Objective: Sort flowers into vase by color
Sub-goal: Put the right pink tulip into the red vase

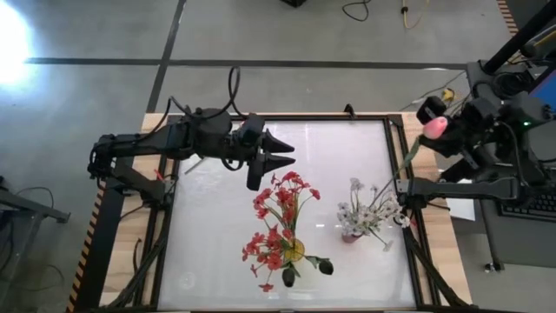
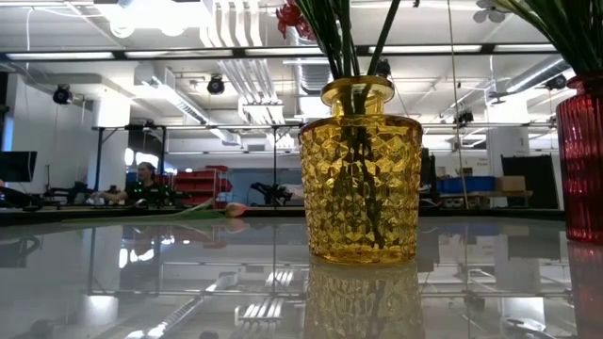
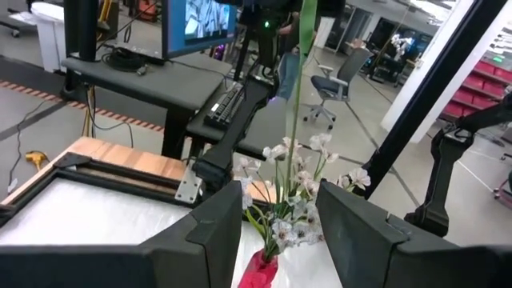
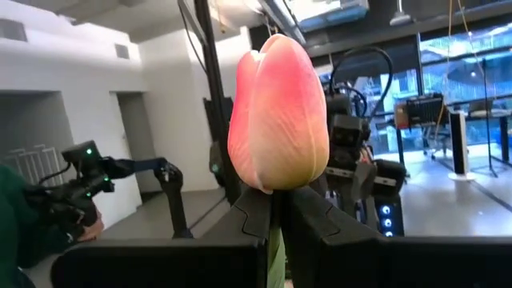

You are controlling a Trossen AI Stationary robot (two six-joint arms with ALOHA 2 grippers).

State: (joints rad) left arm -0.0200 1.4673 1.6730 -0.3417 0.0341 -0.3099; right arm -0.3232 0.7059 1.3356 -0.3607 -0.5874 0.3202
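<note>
My right gripper (image 4: 276,200) is shut on a pink-budded flower (image 1: 434,126), high beyond the table's right edge. Its green stem (image 3: 296,80) hangs down. My left gripper (image 1: 287,155) hovers open over the far middle of the table, with nothing between its fingers (image 3: 210,232). It points at the white flowers. A yellow vase (image 2: 360,179) holds red flowers (image 1: 280,213) and dark buds (image 1: 326,267) by their stems. To its right, a red vase (image 1: 352,235) holds white flowers (image 3: 292,172). My right gripper pinches the green stem (image 4: 276,244) between its two fingers, right under the pink bud (image 4: 278,112), which sits just above the fingertips. The fingers come about level from the table's right side and lie across the stem. The flower stands upright, lifted clear.
A loose pink-budded flower (image 2: 231,209) lies flat on the tabletop toward the far left. The white tabletop (image 1: 217,252) is bare at the near left. Black frame rails (image 1: 398,148) border it. A desk with a keyboard (image 1: 530,207) stands beyond the right edge.
</note>
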